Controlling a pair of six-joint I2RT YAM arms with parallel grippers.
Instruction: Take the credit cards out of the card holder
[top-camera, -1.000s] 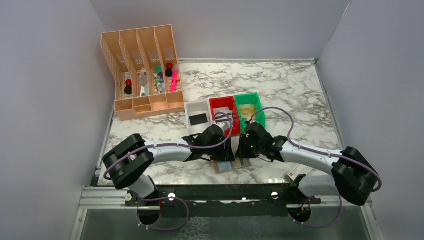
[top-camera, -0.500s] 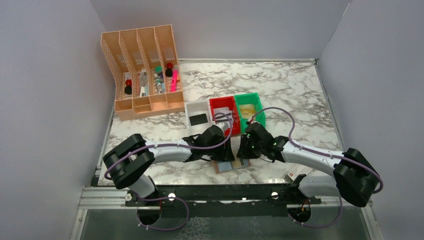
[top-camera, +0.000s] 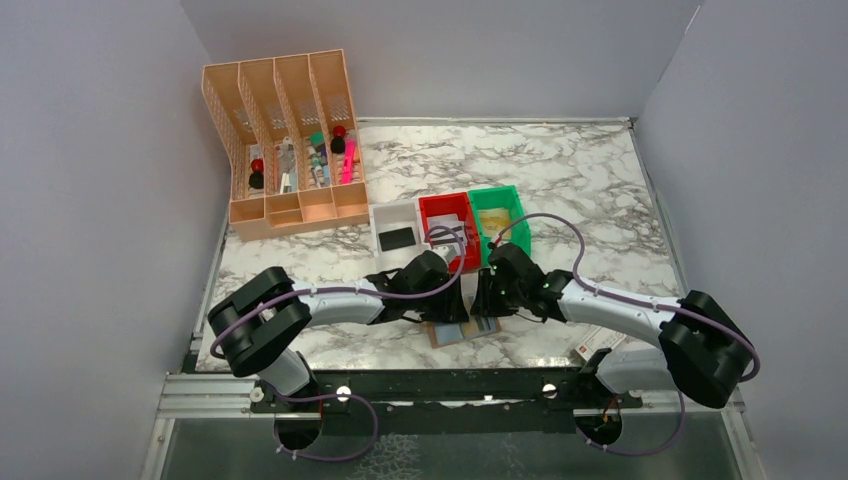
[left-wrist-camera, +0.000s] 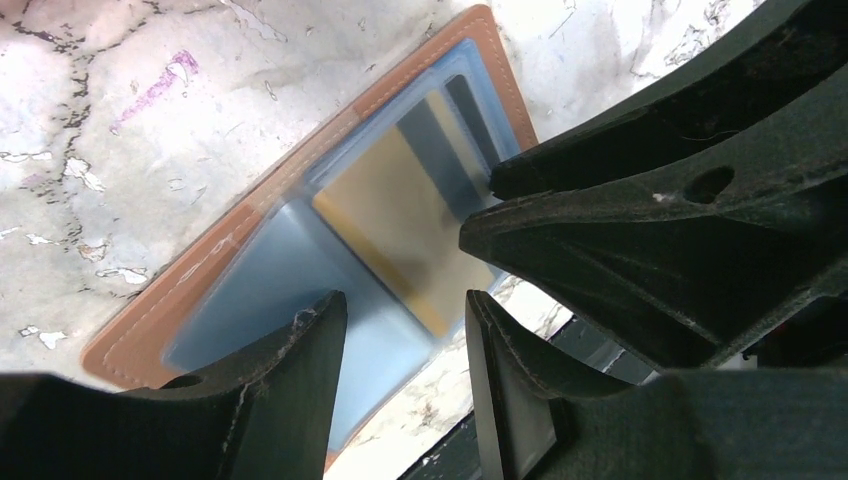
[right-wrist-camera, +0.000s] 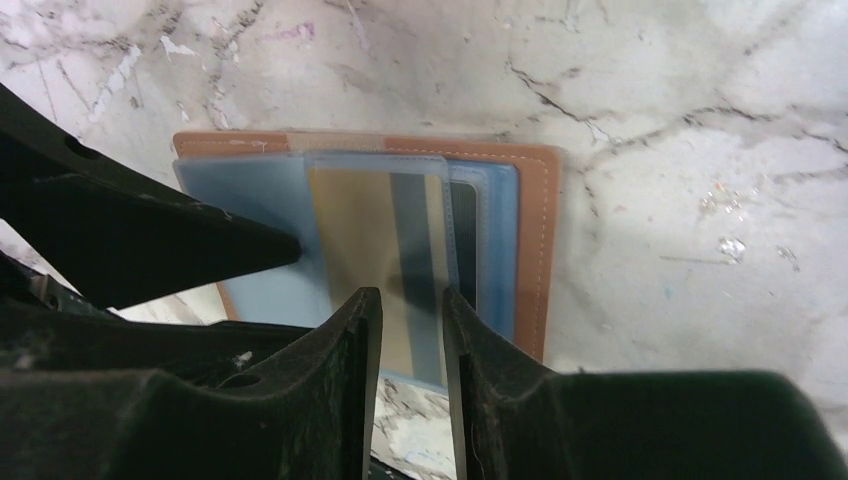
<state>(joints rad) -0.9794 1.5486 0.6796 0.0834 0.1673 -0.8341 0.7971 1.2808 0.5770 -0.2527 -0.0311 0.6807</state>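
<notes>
The card holder lies open on the marble table near its front edge, brown with pale blue inner faces. A tan-gold credit card and a dark credit card sit in its right-hand pockets; the tan-gold one also shows in the left wrist view. My left gripper is open, with one finger resting on the left inner face. My right gripper stands narrowly open just over the near edge of the tan-gold card, with nothing between its jaws.
A white bin holding a dark flat rectangle, a red bin and a green bin stand in a row behind the grippers. A peach desk organiser stands at the back left. A paper label lies at the front right.
My right gripper has closed slightly over the card holder. The left arm and the card holder have not moved.
</notes>
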